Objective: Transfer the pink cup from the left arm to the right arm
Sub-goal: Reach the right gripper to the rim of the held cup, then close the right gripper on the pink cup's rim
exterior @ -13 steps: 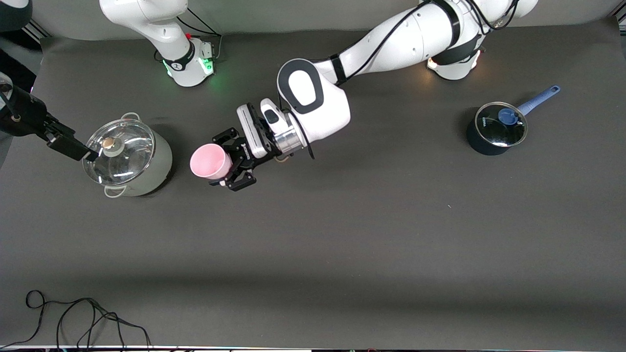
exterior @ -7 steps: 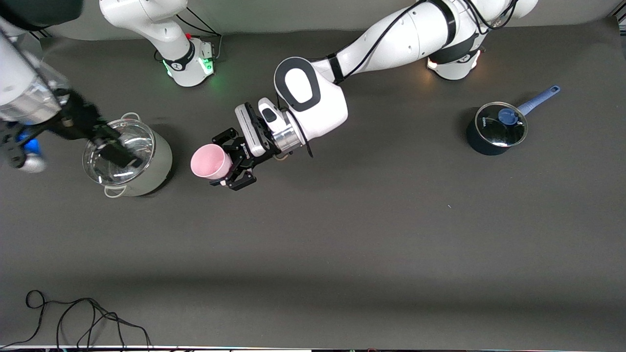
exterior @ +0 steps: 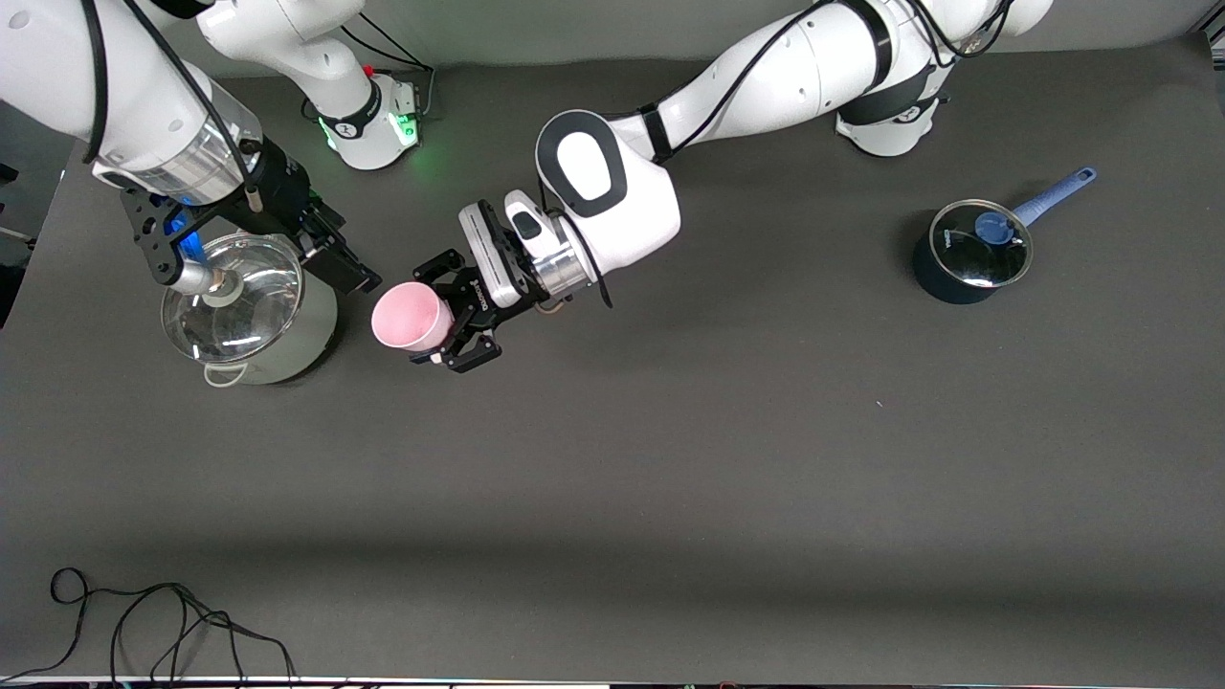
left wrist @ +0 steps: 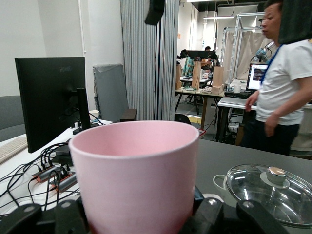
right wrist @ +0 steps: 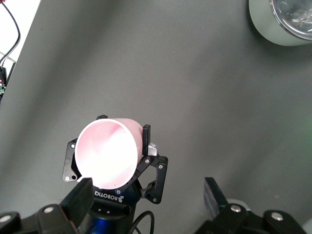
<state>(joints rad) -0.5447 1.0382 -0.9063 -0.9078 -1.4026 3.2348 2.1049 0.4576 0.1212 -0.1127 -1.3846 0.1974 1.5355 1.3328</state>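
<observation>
- My left gripper (exterior: 457, 321) is clamped on the pink cup (exterior: 412, 317), one finger on each side of its wall, holding it up in the air over the bare dark table (exterior: 670, 459) between the two arm bases.
- The cup is upright in my grasp, its open mouth facing up; in the left wrist view the cup (left wrist: 136, 175) fills the foreground and the gripper's black linkage shows under it.
- My right gripper (exterior: 335, 258) hangs just beside the cup, over the edge of the big steel pot (exterior: 251, 311), with its fingers spread apart and nothing between them.
- From the right wrist view I look down on the cup (right wrist: 108, 153) and into its pale pink inside, with the left gripper (right wrist: 117, 165) closed around it; my own right fingers (right wrist: 78, 197) show dark at the edge of that picture, one to each side of the cup, not touching it.
- The steel pot stands at the right arm's end of the table with a glass lid (exterior: 230, 299) on it; the same lid (left wrist: 270, 187) with its round knob shows in the left wrist view.
- A small dark saucepan (exterior: 971, 251) with a blue handle and a glass lid stands at the left arm's end of the table, well apart from the cup.
- A loose black cable (exterior: 144, 622) lies on the table's edge nearest the front camera.
</observation>
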